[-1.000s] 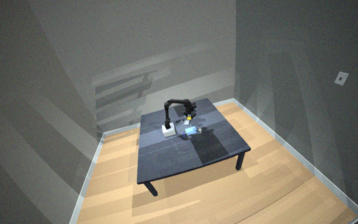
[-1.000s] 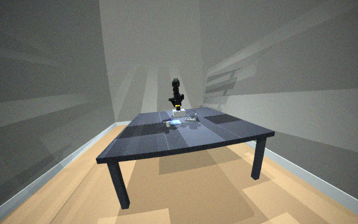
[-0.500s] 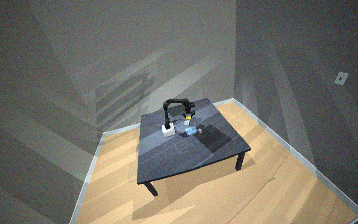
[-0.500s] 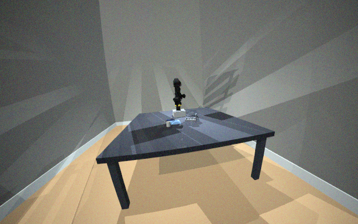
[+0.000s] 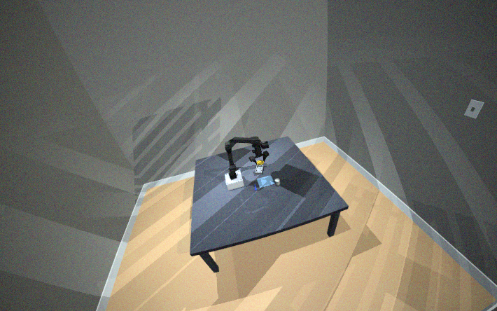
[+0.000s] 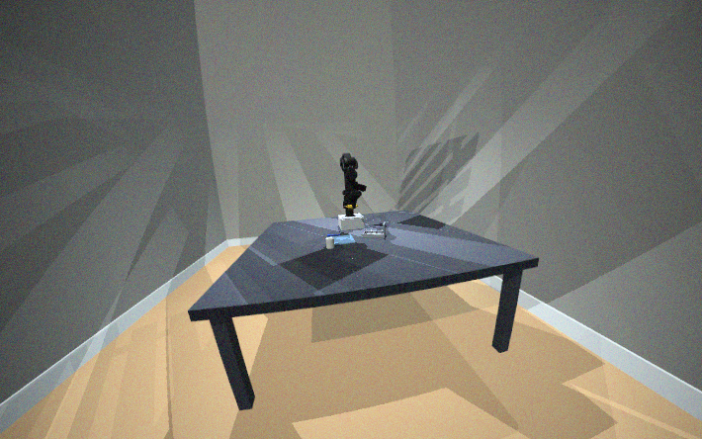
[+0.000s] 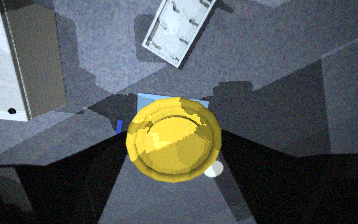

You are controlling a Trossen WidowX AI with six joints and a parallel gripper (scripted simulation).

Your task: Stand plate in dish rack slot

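The yellow plate (image 5: pixel 260 162) (image 6: pixel 350 206) (image 7: pixel 172 145) is held in the air, its round face toward the wrist camera. It looks roughly level, not upright. My gripper (image 5: pixel 260 160) (image 6: pixel 351 206) (image 7: pixel 174 135) is shut on the plate, one finger at each side of its rim. The white dish rack (image 5: pixel 259 169) (image 6: pixel 374 233) (image 7: pixel 161 56) stands on the table, below the plate in the top view and ahead of it at the top of the wrist view. The rack's far end is cut off in the wrist view. Its slots are too small to tell apart in the top and exterior views.
A light-blue sheet (image 5: pixel 265 181) (image 6: pixel 343 239) (image 7: pixel 147 101) lies near the rack, partly hidden by the plate in the wrist view. Beside it are a white cylinder (image 5: pixel 277 181) (image 6: pixel 330 243) (image 7: pixel 214 169) and a small blue item (image 5: pixel 255 188) (image 7: pixel 119 127). The arm's white base (image 5: pixel 234 181) (image 6: pixel 351 222) is nearby.
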